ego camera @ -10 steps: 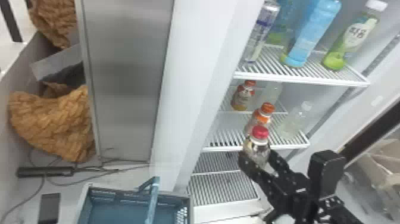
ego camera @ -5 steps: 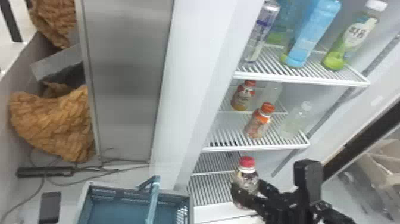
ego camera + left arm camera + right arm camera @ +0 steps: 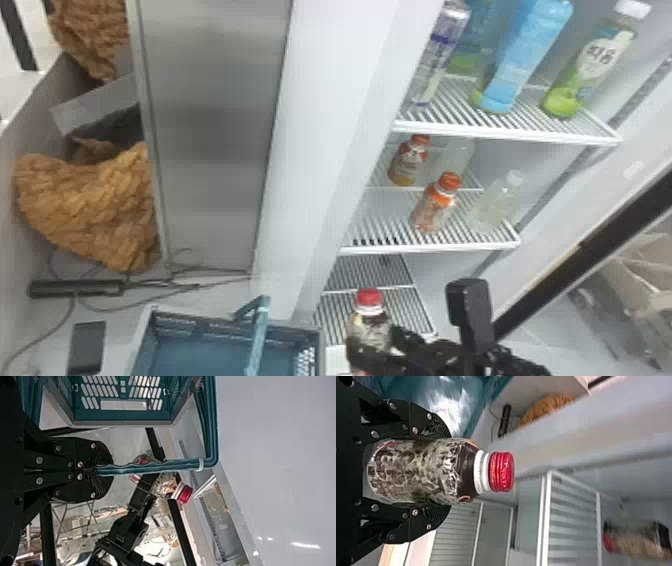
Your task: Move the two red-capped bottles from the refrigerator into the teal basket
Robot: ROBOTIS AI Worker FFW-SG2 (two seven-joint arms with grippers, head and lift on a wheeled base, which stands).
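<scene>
The right tool (image 3: 441,471), parted to the width of the red-capped bottle (image 3: 415,471), clamps its body, cap (image 3: 501,472) beyond the tips; the left tool (image 3: 106,470) pinches the basket handle (image 3: 178,465). Likely stiff, fairly weighty, perhaps slick: best held mid-body.

1 mottled, red-capped bottle (image 3: 370,327) is held cap-up near the teal basket (image 3: 200,322).
</scene>
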